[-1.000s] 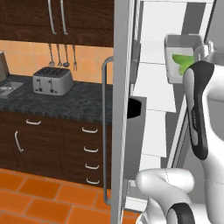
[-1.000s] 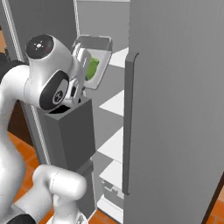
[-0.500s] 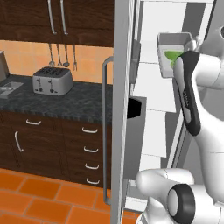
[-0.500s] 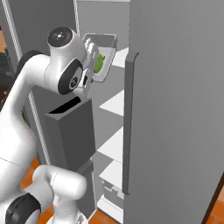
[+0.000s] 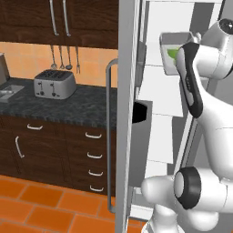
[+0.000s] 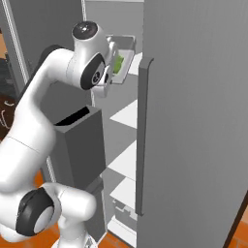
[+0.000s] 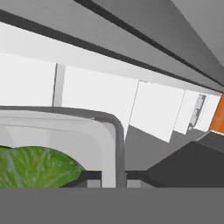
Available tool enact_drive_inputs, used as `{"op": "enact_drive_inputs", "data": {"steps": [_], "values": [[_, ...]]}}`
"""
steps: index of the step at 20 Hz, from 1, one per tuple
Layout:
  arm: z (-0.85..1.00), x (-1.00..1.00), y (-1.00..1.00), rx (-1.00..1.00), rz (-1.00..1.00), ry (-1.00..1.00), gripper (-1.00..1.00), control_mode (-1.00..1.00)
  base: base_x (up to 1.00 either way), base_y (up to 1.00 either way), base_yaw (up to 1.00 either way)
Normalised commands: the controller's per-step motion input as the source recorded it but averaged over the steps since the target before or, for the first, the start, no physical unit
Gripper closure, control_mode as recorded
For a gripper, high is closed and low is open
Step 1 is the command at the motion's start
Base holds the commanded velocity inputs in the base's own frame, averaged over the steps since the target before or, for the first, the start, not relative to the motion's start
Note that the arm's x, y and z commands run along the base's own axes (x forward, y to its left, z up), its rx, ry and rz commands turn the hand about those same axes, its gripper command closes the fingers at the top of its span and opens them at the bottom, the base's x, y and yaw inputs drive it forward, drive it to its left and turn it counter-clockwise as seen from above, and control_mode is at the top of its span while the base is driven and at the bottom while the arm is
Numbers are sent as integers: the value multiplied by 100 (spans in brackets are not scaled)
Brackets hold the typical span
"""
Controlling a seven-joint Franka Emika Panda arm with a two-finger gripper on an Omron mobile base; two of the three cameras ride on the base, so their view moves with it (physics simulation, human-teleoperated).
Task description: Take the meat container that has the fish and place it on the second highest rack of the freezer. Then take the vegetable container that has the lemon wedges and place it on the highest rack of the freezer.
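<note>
- We hold the vegetable container (image 5: pixel 175 52) high inside the open freezer (image 6: pixel 193 121), near its top rack, the fingers (image 7: pixel 113 177) pinched tight on the tray's rim.
- The tray hangs steeply tilted, so the lemon wedges (image 5: pixel 172 53) could slide out before it lands.
- Gripped by one edge, it may twist loose.
- Its far rim could catch the rack's front edge and knock it free.
</note>
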Motion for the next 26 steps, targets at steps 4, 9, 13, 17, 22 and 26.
{"op": "enact_drive_inputs", "data": {"steps": [4,9,13,17,22,26], "values": [[2,44,-18,0,0,6,100,-100,0,0,0],[0,36,-21,0,0,6,100,-100,0,0,0],[0,57,0,0,0,5,100,-100,0,0,0],[0,56,-7,0,0,5,100,-100,0,0,0],[0,50,-4,0,-1,1,100,-100,0,0,0],[-11,49,-6,0,-5,4,100,-100,0,0,0]]}}
